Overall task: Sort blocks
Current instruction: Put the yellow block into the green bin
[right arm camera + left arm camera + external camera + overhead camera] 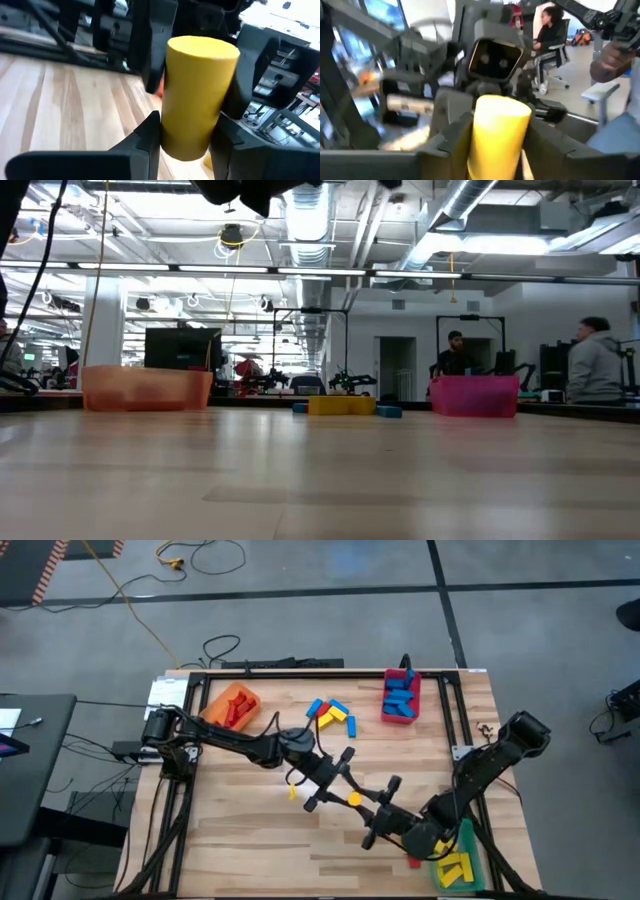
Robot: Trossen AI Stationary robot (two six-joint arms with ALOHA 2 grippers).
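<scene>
Three translucent plastic bins stand on the light wooden table [250, 840]: an orange bin [231, 705] at the far left holds a few red bar-shaped blocks [238, 711], a red bin [401, 697] at the far right holds several blue bar-shaped blocks [401, 700], and a green bin [462, 862] at the near right corner holds yellow bar-shaped blocks [455, 869]. Between the orange and red bins, a loose cluster of blue and yellow blocks [331, 715] lies on the bare wood, outside any container; from the low view the same cluster shows as a short row between the orange bin and the pinkish-red one. Over the middle of the table the two dark arms meet tip to tip, above the surface, and between them sits a yellow rounded block [354, 799]. The left gripper [345, 792] has its fingers against both sides of this yellow piece, as the left wrist view shows, with the block [496, 134] filling the gap between them. The right gripper [368, 804] faces it from the other side, and its own fingers [145, 137] likewise press on the same block [197, 95], so both tools are clamped on one piece at once, well apart from every bin. People sit and stand in the room beyond the table
</scene>
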